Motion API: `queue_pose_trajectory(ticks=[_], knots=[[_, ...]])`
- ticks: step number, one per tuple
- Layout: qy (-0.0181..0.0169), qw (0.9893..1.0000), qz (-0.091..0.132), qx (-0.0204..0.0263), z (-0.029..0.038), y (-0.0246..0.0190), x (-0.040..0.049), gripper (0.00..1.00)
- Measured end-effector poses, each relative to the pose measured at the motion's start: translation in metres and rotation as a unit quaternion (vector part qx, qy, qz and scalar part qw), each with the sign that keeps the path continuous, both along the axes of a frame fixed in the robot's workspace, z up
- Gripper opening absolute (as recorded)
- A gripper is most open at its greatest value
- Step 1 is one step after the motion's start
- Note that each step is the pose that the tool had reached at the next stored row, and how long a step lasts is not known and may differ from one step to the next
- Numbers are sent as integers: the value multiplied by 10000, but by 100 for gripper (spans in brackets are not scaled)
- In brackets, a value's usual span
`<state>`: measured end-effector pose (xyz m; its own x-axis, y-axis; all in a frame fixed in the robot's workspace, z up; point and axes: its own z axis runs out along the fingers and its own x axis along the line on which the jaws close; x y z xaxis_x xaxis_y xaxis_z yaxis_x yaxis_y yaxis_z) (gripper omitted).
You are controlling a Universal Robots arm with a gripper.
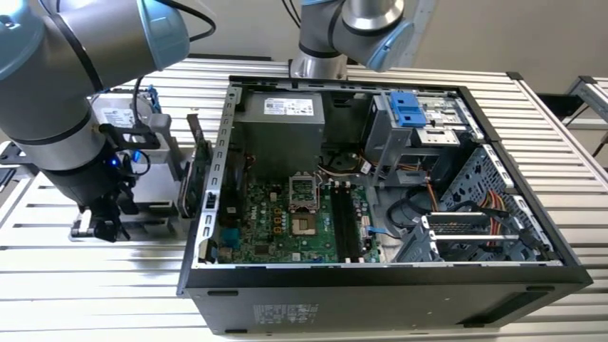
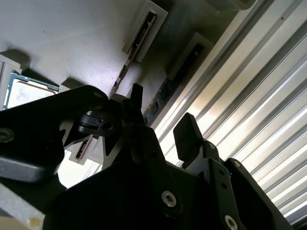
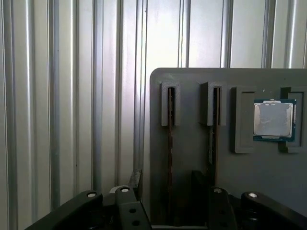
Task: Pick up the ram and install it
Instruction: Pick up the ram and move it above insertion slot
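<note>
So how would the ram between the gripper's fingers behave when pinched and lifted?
The ram looks thin and board-like, so probably stiff and light. It stands on edge in a slot of the gray holder, so a skewed pull might bind it. Its slim faces give the open gripper little to hold; it could slip.

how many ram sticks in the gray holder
2. Both stand on edge in the gray holder: one ram stick between the jaws of the open gripper, the other nearer the processor chip. The gripper partly covers the holder.
</note>
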<state>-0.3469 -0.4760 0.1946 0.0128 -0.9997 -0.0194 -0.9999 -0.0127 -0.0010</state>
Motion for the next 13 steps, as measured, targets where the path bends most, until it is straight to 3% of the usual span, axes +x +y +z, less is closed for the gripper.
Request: queue_pose_trajectory(ticks=[2,3,13], knots=[[0,10000,0,0,0,0,0,100],[0,10000,0,0,-1,0,0,0],[0,10000,0,0,-3,0,0,0]])
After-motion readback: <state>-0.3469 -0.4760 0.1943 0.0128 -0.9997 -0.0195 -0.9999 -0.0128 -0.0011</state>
